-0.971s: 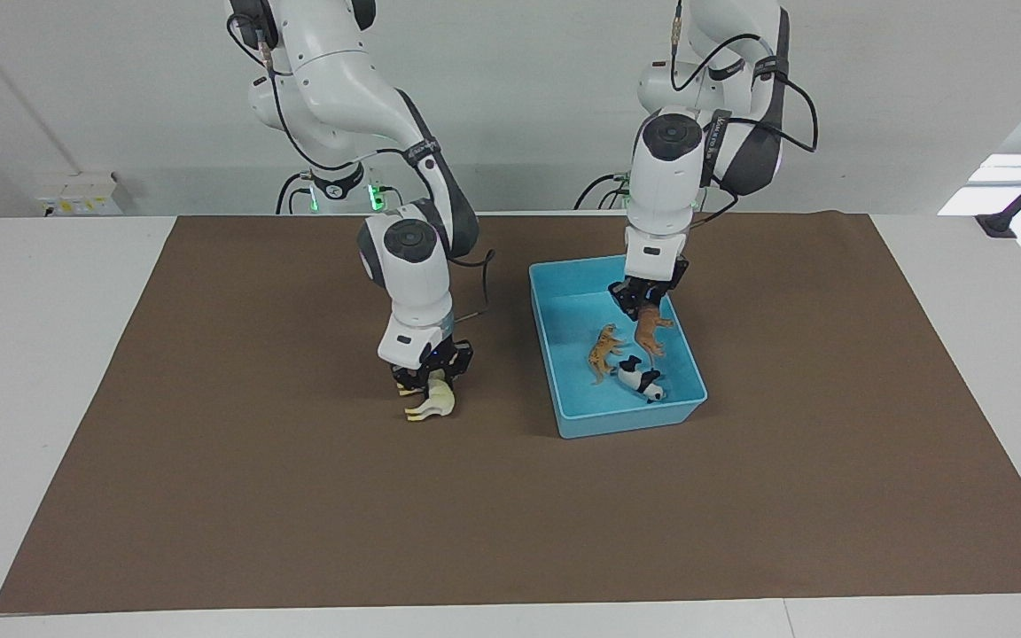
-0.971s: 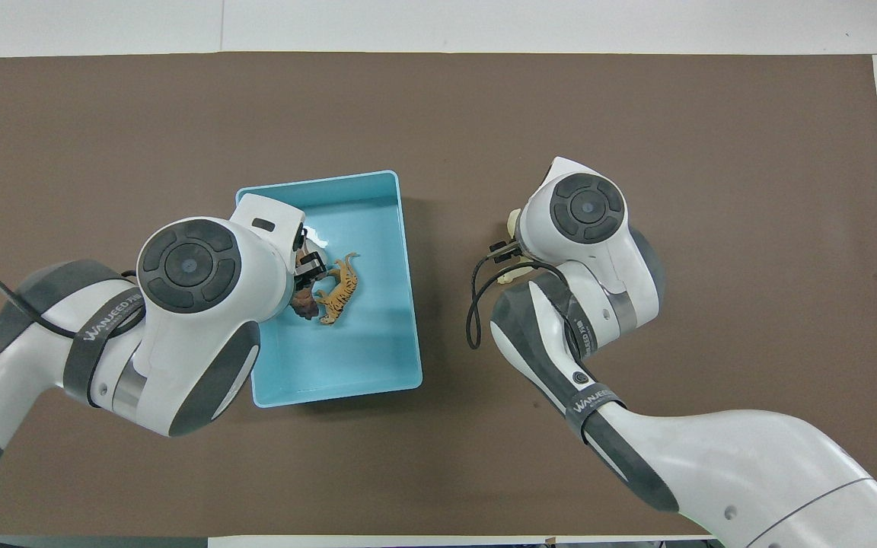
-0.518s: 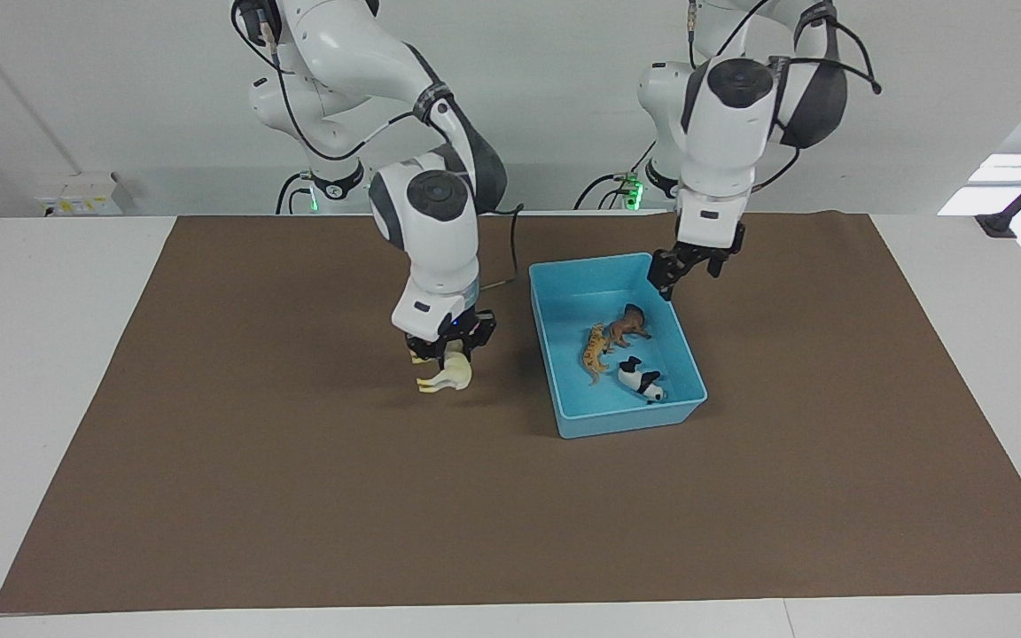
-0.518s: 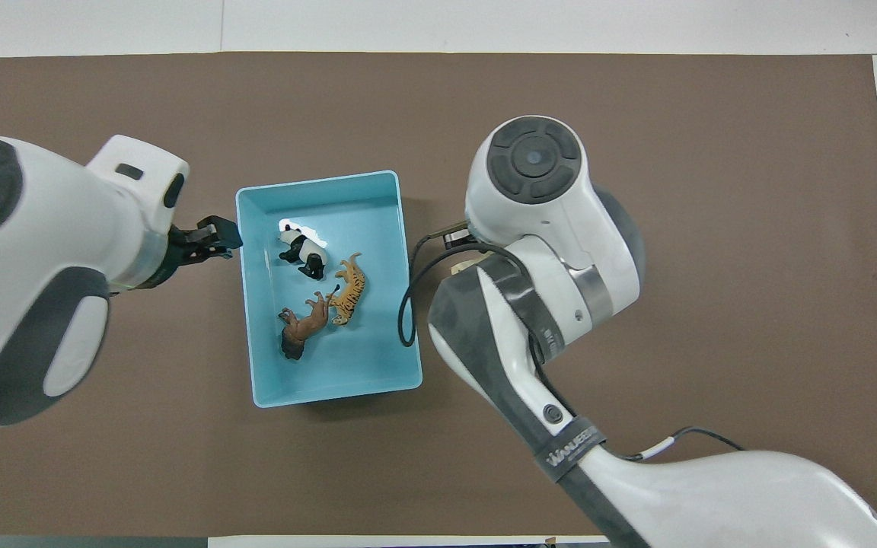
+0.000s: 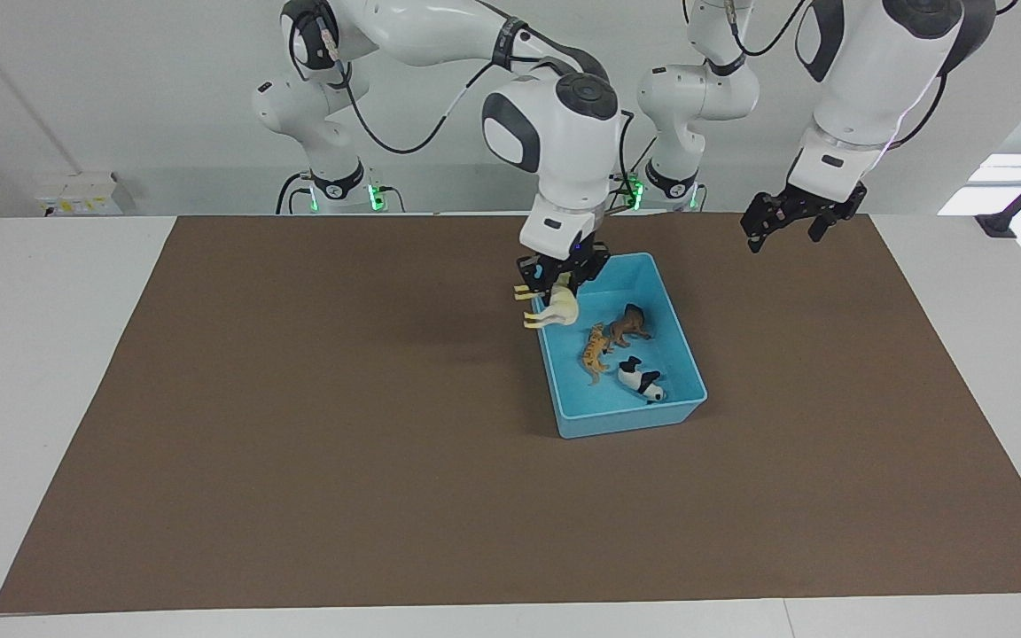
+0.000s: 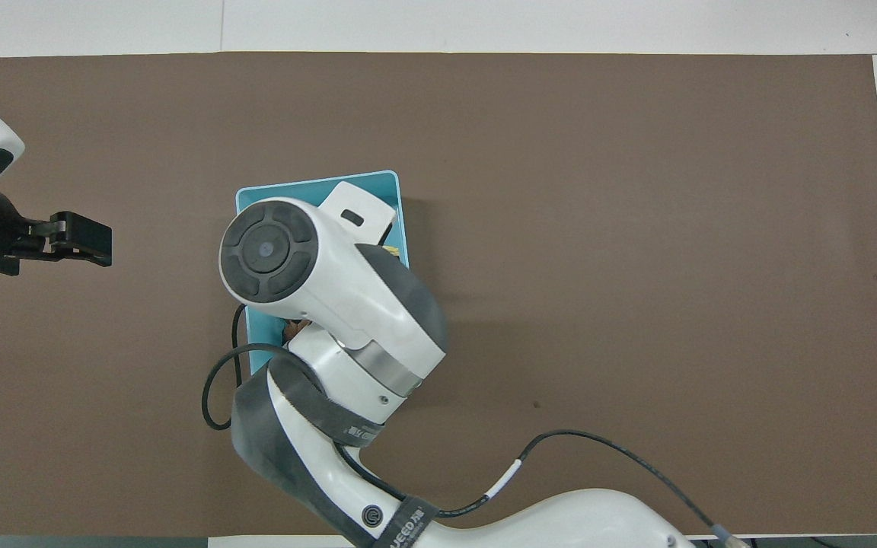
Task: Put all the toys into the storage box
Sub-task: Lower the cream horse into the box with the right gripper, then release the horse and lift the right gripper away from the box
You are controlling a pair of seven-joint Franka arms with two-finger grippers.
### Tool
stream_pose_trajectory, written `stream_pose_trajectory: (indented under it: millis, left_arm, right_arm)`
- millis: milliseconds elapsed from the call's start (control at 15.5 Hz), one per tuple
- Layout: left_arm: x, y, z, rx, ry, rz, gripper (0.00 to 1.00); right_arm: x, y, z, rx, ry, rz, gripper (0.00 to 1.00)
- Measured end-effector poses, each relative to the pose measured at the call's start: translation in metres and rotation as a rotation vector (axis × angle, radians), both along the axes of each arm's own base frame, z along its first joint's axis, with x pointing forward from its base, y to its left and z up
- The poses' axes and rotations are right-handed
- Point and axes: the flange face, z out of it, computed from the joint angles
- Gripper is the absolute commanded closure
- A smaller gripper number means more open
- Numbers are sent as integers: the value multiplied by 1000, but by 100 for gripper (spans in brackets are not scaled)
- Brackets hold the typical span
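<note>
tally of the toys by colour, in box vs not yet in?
Cream-white: 1, camel, held up by the right pincer over the storage box wall, not yet in
Orange-tan: 1, tiger, in box
Brown: 1, lion, in box
Black-and-white: 1, panda, in box
Total: 4, with 3 in box

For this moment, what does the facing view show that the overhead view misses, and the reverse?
Facing view only: the right gripper holding the camel over the storage box rim, with tiger, lion and panda lying inside.
Overhead only: nothing extra; the right arm hides them.
Both: the box and the open, empty left gripper over the brown mat.
</note>
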Motion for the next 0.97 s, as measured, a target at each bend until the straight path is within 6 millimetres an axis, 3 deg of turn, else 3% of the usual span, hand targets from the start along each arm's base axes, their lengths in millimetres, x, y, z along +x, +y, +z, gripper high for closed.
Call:
stream_pose_trajectory:
  millis: [129, 194, 453, 647, 776, 971]
  left_arm:
    - [6, 7, -3, -11, 24, -35, 0]
    - [8, 11, -6, -16, 32, -41, 0]
    - [10, 13, -10, -28, 40, -54, 0]
    - [9, 9, -8, -31, 38, -70, 0]
    - [10, 9, -7, -33, 34, -79, 0]
    - [12, 9, -7, -35, 24, -84, 0]
  right_arm:
    - [-13, 26, -29, -4, -10, 15, 100]
    - [-18, 35, -37, -3, -12, 10, 2]
    - [-15, 36, -32, 7, -26, -50, 0]
    - [11, 10, -4, 25, -62, -115, 0]
    - [44, -33, 34, 50, -99, -186, 0]
    - [99, -130, 91, 69, -144, -231, 0]
